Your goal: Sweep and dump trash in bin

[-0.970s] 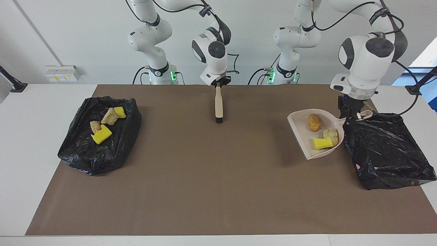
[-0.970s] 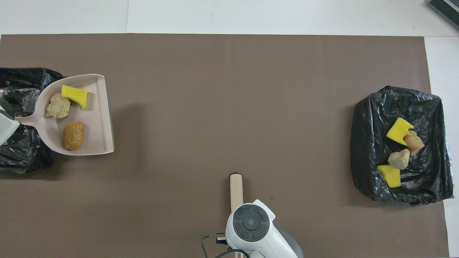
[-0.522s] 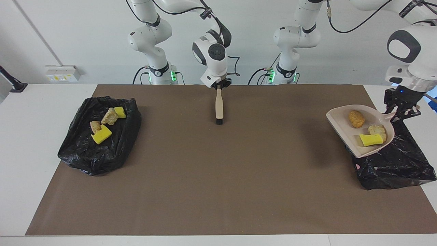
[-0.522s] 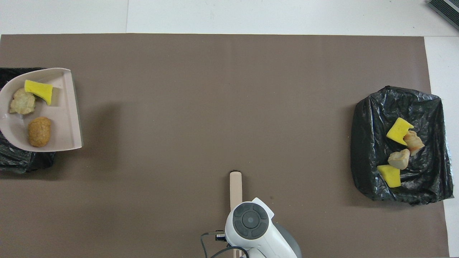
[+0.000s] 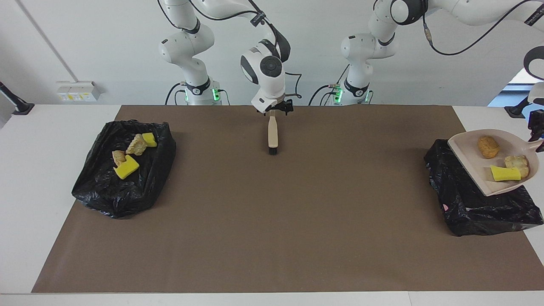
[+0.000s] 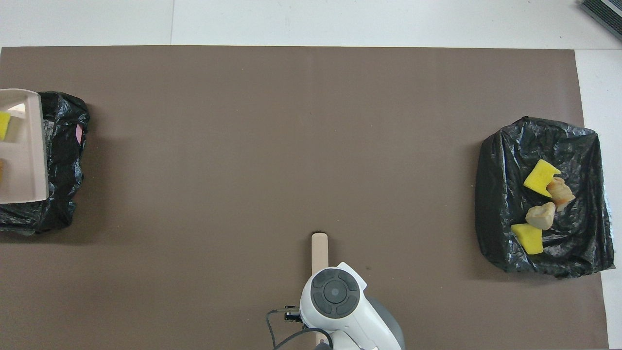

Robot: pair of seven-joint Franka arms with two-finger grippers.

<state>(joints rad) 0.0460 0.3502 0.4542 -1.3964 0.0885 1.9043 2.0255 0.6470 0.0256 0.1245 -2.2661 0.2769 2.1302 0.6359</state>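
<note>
My left gripper (image 5: 537,138) is shut on the handle of a beige dustpan (image 5: 469,155), at the edge of the facing view. The pan hangs tilted over the black-lined bin (image 5: 471,204) at the left arm's end of the table. In it lie three pieces of trash: a brown chunk (image 5: 488,146), a pale chunk (image 5: 517,161) and a yellow sponge piece (image 5: 505,173). My right gripper (image 5: 275,111) stands open around the top of a beige brush (image 5: 272,131), whose dark bristles rest on the mat. The overhead view shows the brush handle (image 6: 319,250) but only the front part of the dustpan.
A second black-lined bin (image 5: 106,187) at the right arm's end of the table holds several yellow and tan scraps (image 5: 126,169). A brown mat (image 5: 272,221) covers the table between the two bins.
The left arm has carried the loaded dustpan toward its own end of the table, from beside the bin to above it. The right gripper's fingers have spread apart at the brush handle.
</note>
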